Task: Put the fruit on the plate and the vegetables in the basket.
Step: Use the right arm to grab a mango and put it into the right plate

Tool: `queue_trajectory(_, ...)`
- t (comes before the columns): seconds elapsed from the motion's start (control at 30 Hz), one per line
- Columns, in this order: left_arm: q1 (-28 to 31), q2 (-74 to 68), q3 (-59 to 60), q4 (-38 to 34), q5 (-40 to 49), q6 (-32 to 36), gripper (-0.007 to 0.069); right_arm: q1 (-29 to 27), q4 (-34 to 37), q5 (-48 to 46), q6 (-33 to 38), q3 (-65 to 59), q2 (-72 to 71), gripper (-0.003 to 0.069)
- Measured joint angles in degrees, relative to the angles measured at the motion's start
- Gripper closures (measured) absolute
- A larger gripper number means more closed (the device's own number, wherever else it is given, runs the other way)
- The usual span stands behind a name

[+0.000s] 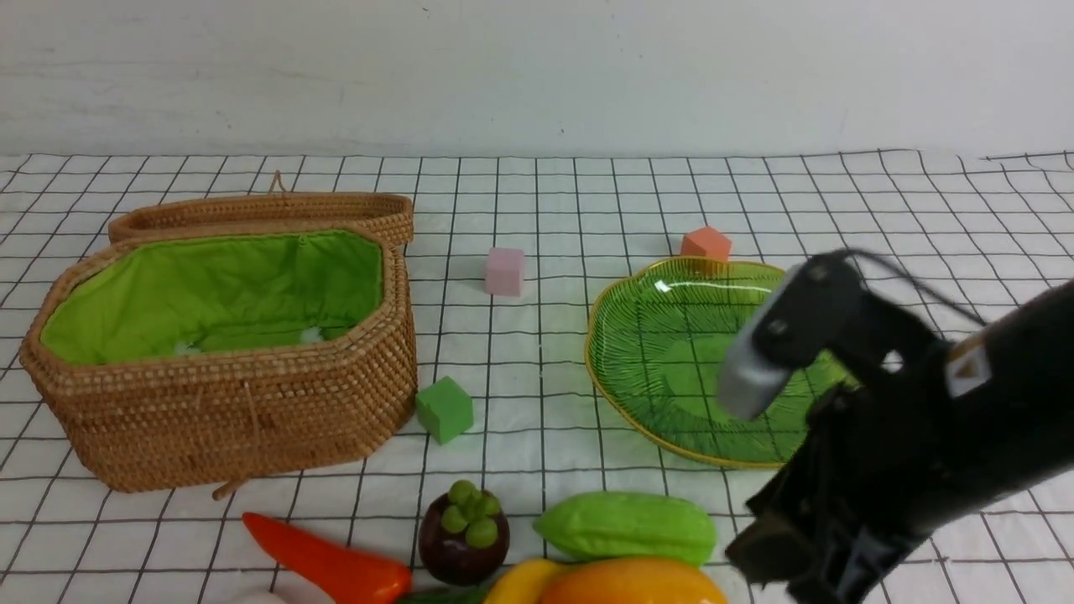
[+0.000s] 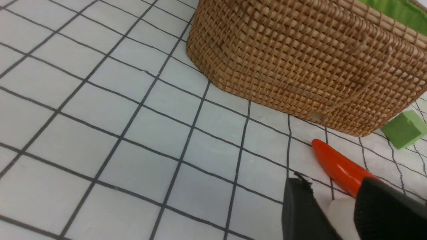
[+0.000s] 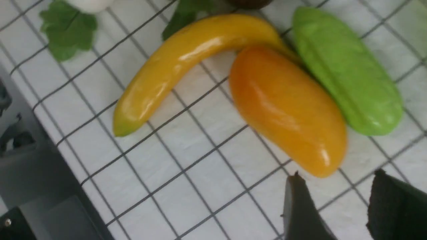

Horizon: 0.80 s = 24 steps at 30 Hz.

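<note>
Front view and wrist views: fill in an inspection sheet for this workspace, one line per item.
Surface: white gridded cloth, slightly wrinkled.
Job's things: basket open, lid behind it; plate shows no fruit where visible; mangosteen, gourd, pepper, mango, banana, radish and leafy piece lie on the cloth at the near edge.
Clutter: pink cube, orange cube, green cube, all on the cloth.
Grippers: left gripper part open, empty, above the cloth; right gripper open, empty, near the mango.
Cables: one thin cable loops over the right arm.
Surroundings: plain pale wall behind; nothing else seen.
</note>
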State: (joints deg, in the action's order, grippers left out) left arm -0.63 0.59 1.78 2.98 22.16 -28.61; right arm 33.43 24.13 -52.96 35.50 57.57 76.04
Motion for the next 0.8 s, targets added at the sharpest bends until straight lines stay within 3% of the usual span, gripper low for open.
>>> queue_trajectory(0.27,-3.31,0.0,0.0,0.0,0.0,0.0,0.0386,5.55,-2.23,-0.52,3.04,4.41,11.1,0.0062)
queue_trajectory(0.5,-1.84,0.0,0.0,0.0,0.0,0.0,0.0386,6.05,-4.74,-0.5,10.4,5.7,17.31,0.0036)
queue_trajectory(0.8,-1.78,0.0,0.0,0.0,0.0,0.0,0.0386,6.21,-7.01,1.54,14.19,7.73,18.56,0.0036)
